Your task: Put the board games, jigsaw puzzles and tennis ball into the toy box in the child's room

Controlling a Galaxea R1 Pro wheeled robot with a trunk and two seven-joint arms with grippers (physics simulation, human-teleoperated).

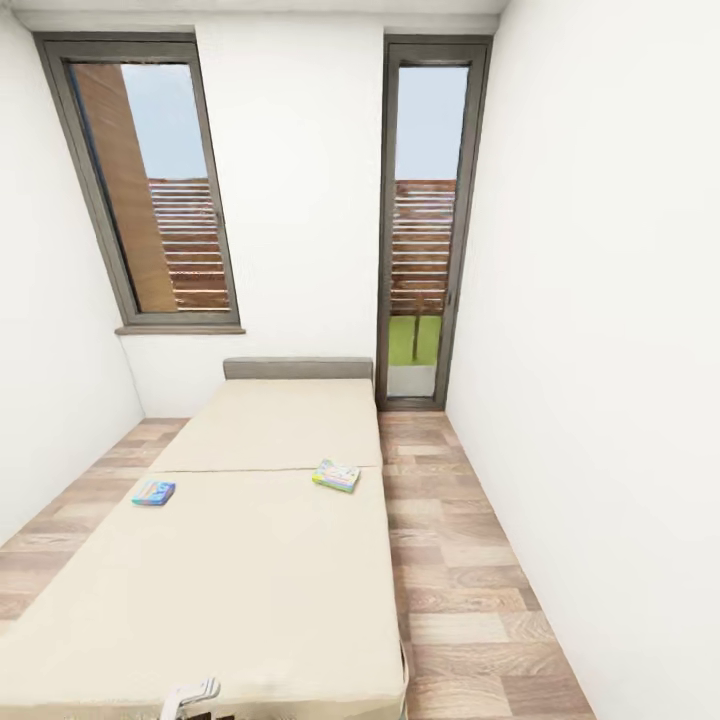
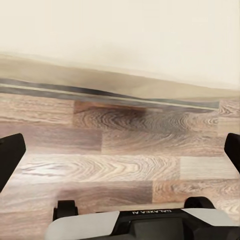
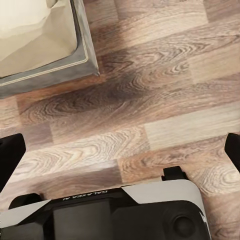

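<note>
At the bottom edge of the head view, a white piece of the robot's arm pokes up over the near end of the bed; which arm it belongs to cannot be told. The bed's beige mattress cover runs away from the camera to a low grey headboard against the far wall.

Two board games lie on the mattress, well apart. The small blue-cyan box sits near the bed's left edge. The larger green-edged box with a pastel cover lies near the right edge, at a seam across the mattress.

The left gripper hangs over the wood-plank floor, its dark fingertips spread wide at the picture's sides with nothing between them; the bed's dark base rail lies just ahead. The right gripper is likewise spread wide and empty above the floor, close to a grey corner of the bed frame.

Beyond the bed, two tall dark-framed windows stand in the white far wall, the right one reaching the floor.
</note>
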